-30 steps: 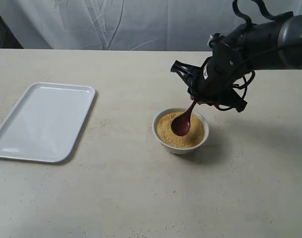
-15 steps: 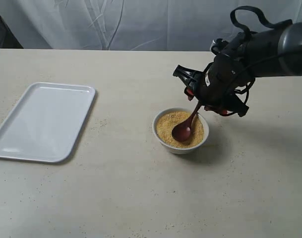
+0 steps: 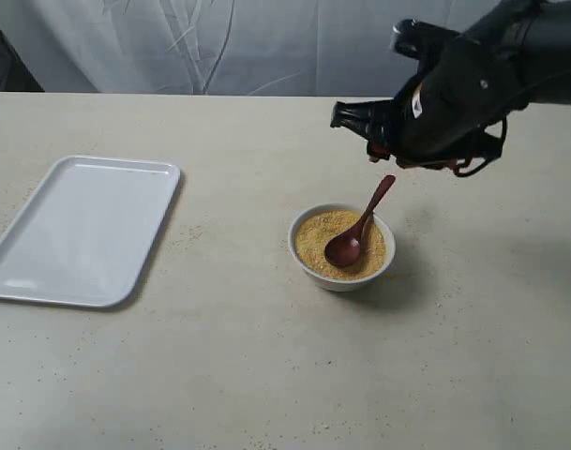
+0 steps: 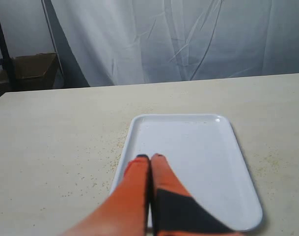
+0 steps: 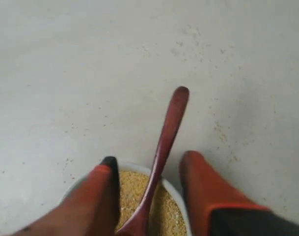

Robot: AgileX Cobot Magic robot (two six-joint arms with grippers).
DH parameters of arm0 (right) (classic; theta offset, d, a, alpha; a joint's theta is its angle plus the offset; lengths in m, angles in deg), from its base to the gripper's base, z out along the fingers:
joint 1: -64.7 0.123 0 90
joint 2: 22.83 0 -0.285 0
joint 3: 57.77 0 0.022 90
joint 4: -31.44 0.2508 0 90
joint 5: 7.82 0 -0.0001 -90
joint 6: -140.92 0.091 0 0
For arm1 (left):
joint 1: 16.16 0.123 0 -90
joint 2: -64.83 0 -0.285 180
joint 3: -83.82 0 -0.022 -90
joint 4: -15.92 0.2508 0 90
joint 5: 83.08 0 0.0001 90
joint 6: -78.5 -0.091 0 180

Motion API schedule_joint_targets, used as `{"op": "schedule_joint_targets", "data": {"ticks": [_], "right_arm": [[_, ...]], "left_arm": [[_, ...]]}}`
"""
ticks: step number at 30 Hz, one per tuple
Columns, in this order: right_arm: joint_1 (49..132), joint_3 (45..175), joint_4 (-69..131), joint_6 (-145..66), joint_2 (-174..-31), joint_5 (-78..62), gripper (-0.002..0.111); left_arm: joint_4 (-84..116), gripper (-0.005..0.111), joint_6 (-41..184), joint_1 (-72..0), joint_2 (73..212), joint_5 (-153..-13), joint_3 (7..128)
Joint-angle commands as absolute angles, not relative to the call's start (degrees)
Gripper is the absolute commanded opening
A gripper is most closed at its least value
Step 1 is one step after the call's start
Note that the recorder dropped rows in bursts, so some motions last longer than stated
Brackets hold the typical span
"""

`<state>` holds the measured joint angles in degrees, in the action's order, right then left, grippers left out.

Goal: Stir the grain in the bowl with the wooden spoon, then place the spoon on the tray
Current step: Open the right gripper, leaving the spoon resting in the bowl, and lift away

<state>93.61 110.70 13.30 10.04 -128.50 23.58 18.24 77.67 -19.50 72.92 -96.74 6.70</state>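
The white bowl (image 3: pixel 300 255) sits right of the table's middle, filled with yellow grain (image 3: pixel 313 240). The dark wooden spoon (image 3: pixel 357 228) rests in it, its oval end in the grain and its handle leaning up over the far right rim. My right gripper (image 3: pixel 383 150) hangs open above the handle's tip, apart from it. In the right wrist view the spoon (image 5: pixel 165 137) runs between the spread fingers (image 5: pixel 205 189) of my right gripper (image 5: pixel 151 164), untouched, above the bowl (image 5: pixel 176 194). The white tray (image 3: pixel 79 230) lies at the left. My left gripper (image 4: pixel 150 157) is shut and empty, short of the tray (image 4: pixel 188 147).
Loose grains speckle the table around the bowl and beside the tray. A white curtain hangs behind the table's far edge. A brown box (image 4: pixel 29 71) stands beyond the table in the left wrist view.
My right gripper let go of the spoon and rose up and back. The spoon now rests by itself in the bowl, leaning on the rim.
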Motion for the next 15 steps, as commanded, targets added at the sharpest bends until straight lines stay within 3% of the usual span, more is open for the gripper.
{"op": "schedule_joint_targets", "data": {"ticks": [1,8,15], "right_arm": [[91.9,114.9,22.8,-11.4,-128.3,25.2,0.0],[87.9,122.8,39.0,-40.2,-136.8,27.5,0.001],[87.0,132.1,31.4,-40.7,-150.5,30.8,0.001]], "left_arm": [[18.3,0.0,77.9,-19.7,72.6,-96.4,6.6],[18.3,0.0,77.9,-19.7,72.6,-96.4,6.6],[18.3,0.0,77.9,-19.7,72.6,-96.4,6.6]]}}
